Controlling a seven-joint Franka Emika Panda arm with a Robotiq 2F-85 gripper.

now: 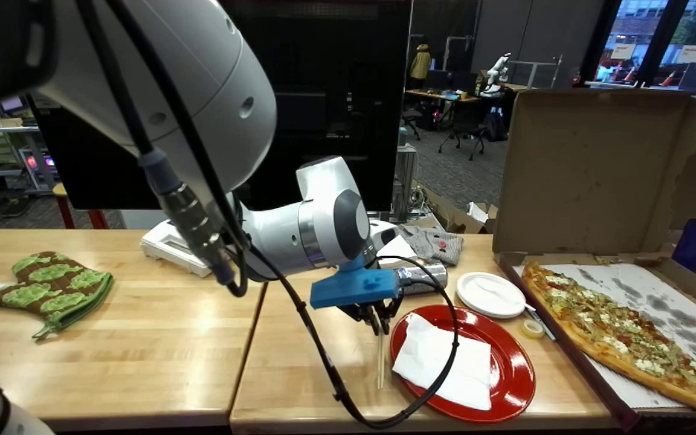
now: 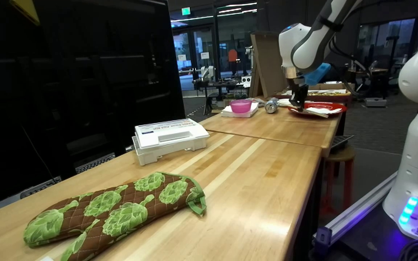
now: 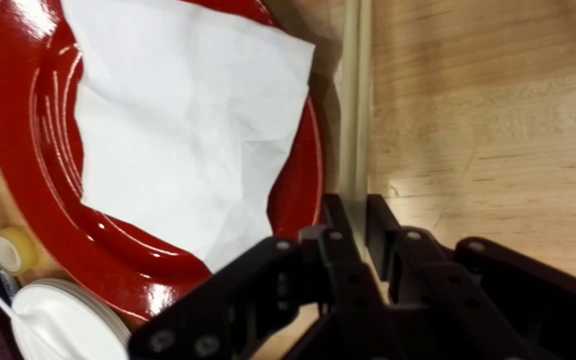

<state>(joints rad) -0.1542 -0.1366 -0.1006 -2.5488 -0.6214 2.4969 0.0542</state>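
Dim workroom; light wooden desk (image 1: 161,362), with an open pizza box (image 1: 596,175) toward one end. Pincer (image 3: 355,212) grasping one pair of pale chopsticks (image 3: 349,100), pointed toward the desk's robot-side long edge, just beside a red plate (image 3: 8,125) bearing a white napkin (image 3: 178,110). Brown-and-green oven mitt (image 2: 125,212), lying toward the opposite end.

My arm (image 1: 280,231): white, dark-grey caps (image 1: 351,223) | silver connector (image 1: 190,219), nine o'clock in an exterior view | looped black cable (image 1: 339,396) and bright-blue block (image 1: 354,287), at six o'clock | my blue light strip (image 2: 408,210), four o'clock in an exterior view | my gripper (image 3: 352,212): black, pale round screws (image 3: 413,235)
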